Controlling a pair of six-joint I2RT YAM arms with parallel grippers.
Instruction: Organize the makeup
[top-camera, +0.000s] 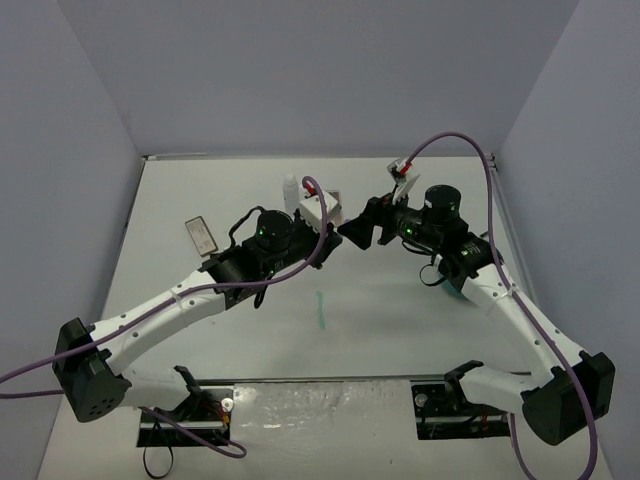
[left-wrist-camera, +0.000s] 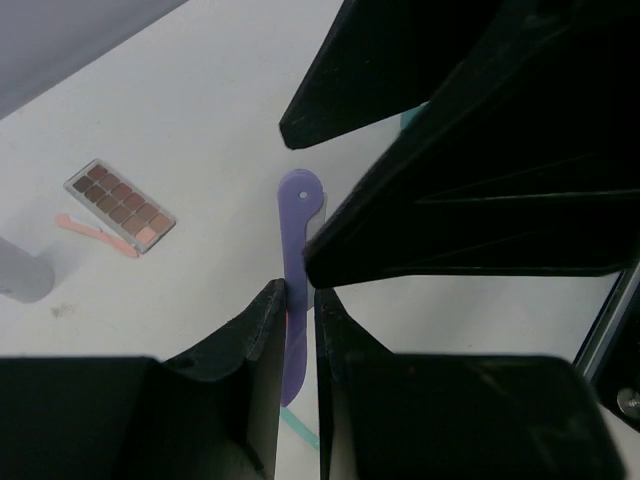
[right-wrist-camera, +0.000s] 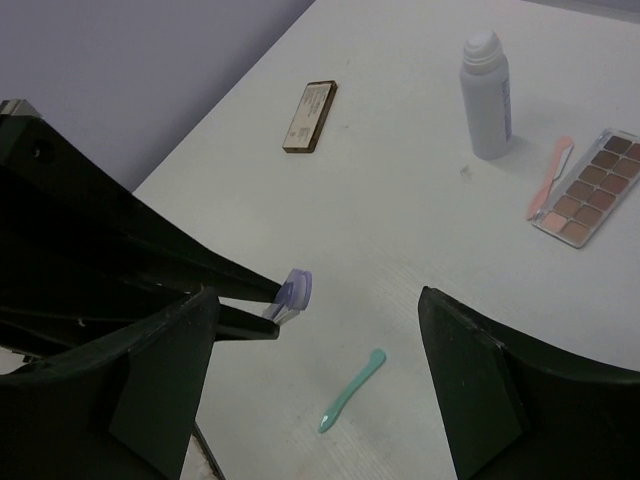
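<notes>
Room lies open over the bare mid-tabletop (right-wrist-camera: 400, 190), well apart from its edges: left pincer (left-wrist-camera: 300, 292) pinches the purple stick (left-wrist-camera: 298, 215) aloft, tip between the spread right pincer (right-wrist-camera: 312, 305); teal stick (right-wrist-camera: 352, 390) lies beneath.

White matte table (top-camera: 400, 340), closed in along its left, far and right edges by plain pale lavender walls (top-camera: 300, 70). Along the near edge, a shiny crinkled strip (top-camera: 325, 400); toward the far edge, a small grey speck (right-wrist-camera: 465, 172) on the surface. Near the right edge, only a sliver of a teal tub (top-camera: 450, 288), the rest hidden.
</notes>
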